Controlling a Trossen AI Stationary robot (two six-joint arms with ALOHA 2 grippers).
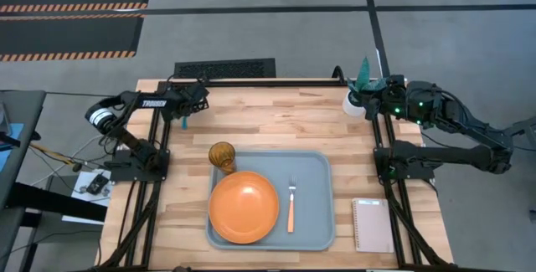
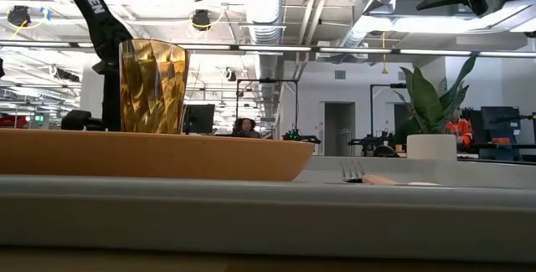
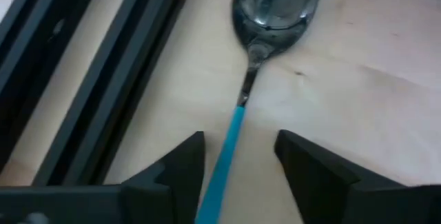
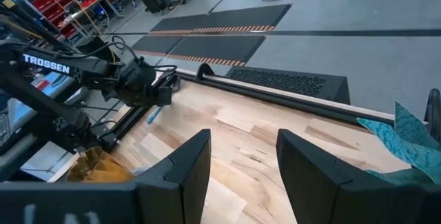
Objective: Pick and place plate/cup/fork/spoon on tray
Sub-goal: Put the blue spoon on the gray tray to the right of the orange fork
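The spoon (image 3: 242,86) lies flat on the wooden table at its far left, with its dark bowl (image 3: 275,7) away from my left gripper. My left gripper (image 3: 240,141) is open and low over it, one finger on either side of the light blue handle (image 3: 227,151). The spoon also shows in the high view (image 1: 182,123). The orange plate (image 1: 244,207) and the fork (image 1: 291,205) lie in the grey-blue tray (image 1: 318,167). The amber cup (image 1: 222,156) stands upright at the tray's far left corner. My right gripper (image 4: 242,141) is open and empty, raised at the far right.
A white pot with a green plant (image 1: 355,103) stands at the table's far right, under my right arm. A pink notebook (image 1: 372,224) lies right of the tray. Black frame rails (image 3: 103,65) run close beside the spoon. Bare wood lies between the spoon and the tray.
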